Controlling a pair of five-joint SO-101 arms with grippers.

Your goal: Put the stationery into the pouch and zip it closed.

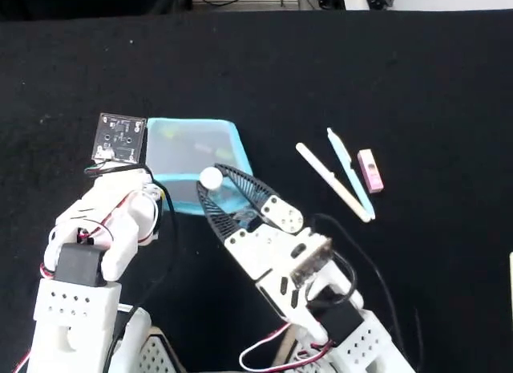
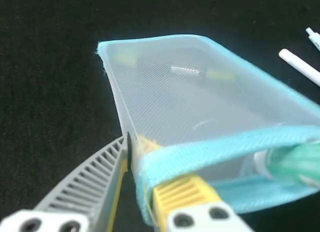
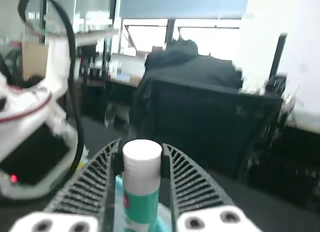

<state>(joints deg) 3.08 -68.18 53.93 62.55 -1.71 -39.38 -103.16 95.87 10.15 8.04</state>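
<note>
Pouch (image 1: 196, 152): a see-through mesh pouch with cyan trim has its mouth end held up off the bench, in front of both arms. Its open mouth faces them.
Pouch grip: the left hand (image 2: 134, 148) is clenched on the near left corner of the mouth and pinches the cyan edge band between its fingers.
Glue stick (image 1: 211, 178): it has a white cap and a green body, and the right hand (image 3: 141, 152) grasps it between both fingers. It is over the near edge of the pouch.
Glue stick axis: the cap points up and away from the pouch. In the left wrist view the green body lies in the mouth, under the cyan band.
Writing: the print on the glue stick's label is too blurred to read.
White pen (image 1: 333, 182): it lies on the bench well to the right of the pouch. Its long axis runs slantwise from far left to near right.
Blue pen (image 1: 350, 172): it lies just beside the white pen, slanted much the same way.
Pink eraser (image 1: 369, 170): this small block lies just to the right of the blue pen.
Bench (image 1: 401, 76): it is covered in plain black cloth.
Room: the right wrist view shows a dark chair (image 3: 200, 117) and bright windows (image 3: 150, 37) behind it.
</note>
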